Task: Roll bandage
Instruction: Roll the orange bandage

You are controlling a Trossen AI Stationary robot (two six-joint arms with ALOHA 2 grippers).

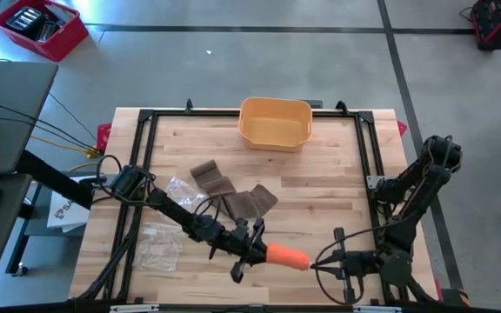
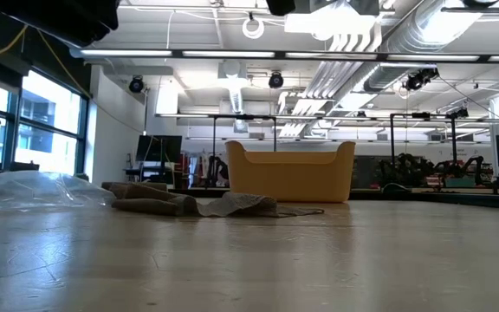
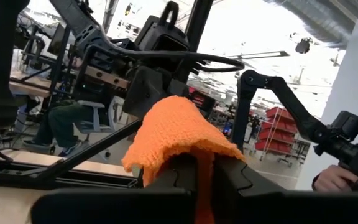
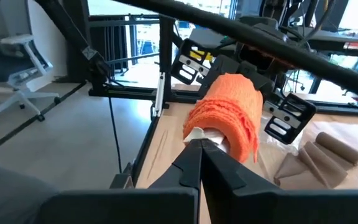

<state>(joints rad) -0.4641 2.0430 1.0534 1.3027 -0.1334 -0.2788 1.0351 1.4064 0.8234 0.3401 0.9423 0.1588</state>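
Both grippers, left gripper (image 1: 252, 250) and right gripper (image 1: 320, 263), clamped the orange bandage roll (image 1: 287, 256) (near edge); turning evenly would have kept it tight.

One orange bandage roll (image 1: 287, 256), one yellow bin (image 1: 275, 123), two clear plastic wrappers (image 1: 157, 246), one brown bandage strip (image 1: 233, 196), two end effectors (image 1: 252, 252)

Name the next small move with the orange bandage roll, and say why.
Probably have the right gripper let go of the orange bandage roll and back off while the left holds it still. The right gripper is shut on the roll's white core end, both hold it at the table's near edge, and a loose flap still hangs over the left fingers.
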